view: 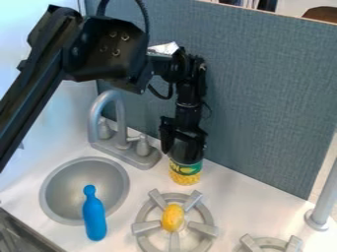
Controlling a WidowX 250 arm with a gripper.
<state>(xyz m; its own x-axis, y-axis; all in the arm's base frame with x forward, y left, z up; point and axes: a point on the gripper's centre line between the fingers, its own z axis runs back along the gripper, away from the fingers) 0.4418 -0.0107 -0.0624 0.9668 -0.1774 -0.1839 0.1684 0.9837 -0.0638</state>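
Pincer at green-and-yellow can

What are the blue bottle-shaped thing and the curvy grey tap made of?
The blue bottle-shaped thing looks like smooth plastic, or maybe rubber: it's one even blue all over. The curvy grey tap has a dull, silvery finish with no mirror-like shine. That hints at painted plastic, but it could be dull metal; looking alone can't settle it.
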